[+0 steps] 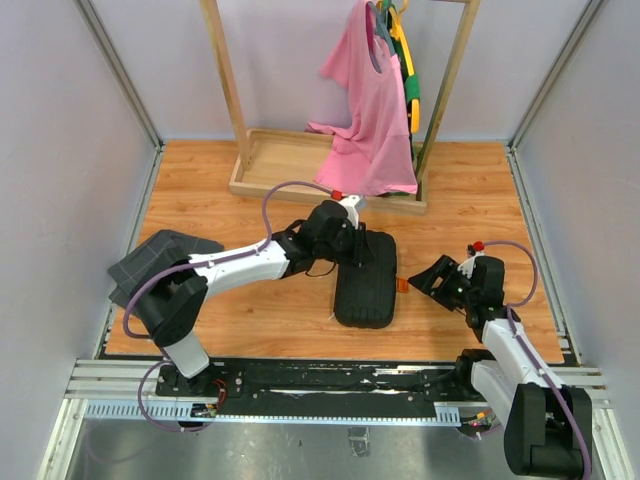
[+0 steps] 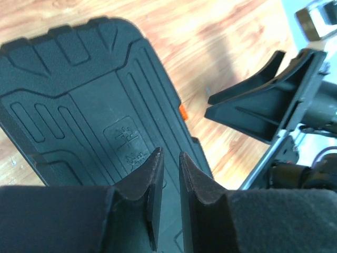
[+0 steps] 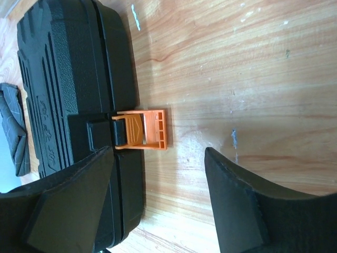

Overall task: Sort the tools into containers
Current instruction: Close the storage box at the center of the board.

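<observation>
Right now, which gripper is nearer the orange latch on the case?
Right. The right gripper sits open just beside the tool case, the orange latch flipped out just ahead of its fingers. The left gripper is over the lid, further from the latch.
</observation>
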Robot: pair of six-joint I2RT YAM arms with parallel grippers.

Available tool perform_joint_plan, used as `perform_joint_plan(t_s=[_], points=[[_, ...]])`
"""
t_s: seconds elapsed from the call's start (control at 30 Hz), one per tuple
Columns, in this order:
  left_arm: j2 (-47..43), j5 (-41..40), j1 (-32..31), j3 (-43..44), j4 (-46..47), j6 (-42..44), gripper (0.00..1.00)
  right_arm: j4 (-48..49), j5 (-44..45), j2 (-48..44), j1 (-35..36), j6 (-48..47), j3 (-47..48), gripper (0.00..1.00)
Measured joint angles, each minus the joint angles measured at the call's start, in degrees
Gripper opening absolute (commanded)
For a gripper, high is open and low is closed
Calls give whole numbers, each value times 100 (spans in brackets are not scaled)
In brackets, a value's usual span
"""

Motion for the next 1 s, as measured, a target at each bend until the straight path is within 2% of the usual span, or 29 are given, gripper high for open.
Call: perform_joint_plan(t_s=[0.23,0.5,0.57,0.63,1.0], points=[[557,-382,-297,313,-573,247,19,317,-282,214,0,247,-157,83],[752,-616,-407,409,-739,306,15,710,-437,356,0,516,-254,83],[780,-640,-411,433,-745,306,14,769,-463,409,0,551,-258,78],[804,-669,-411,450,-745,306,14,831,-487,481,0,605,-258,79],[820,-691,-422,459,-739,306,13,1722,-1154,1561,0,839,-140,82]])
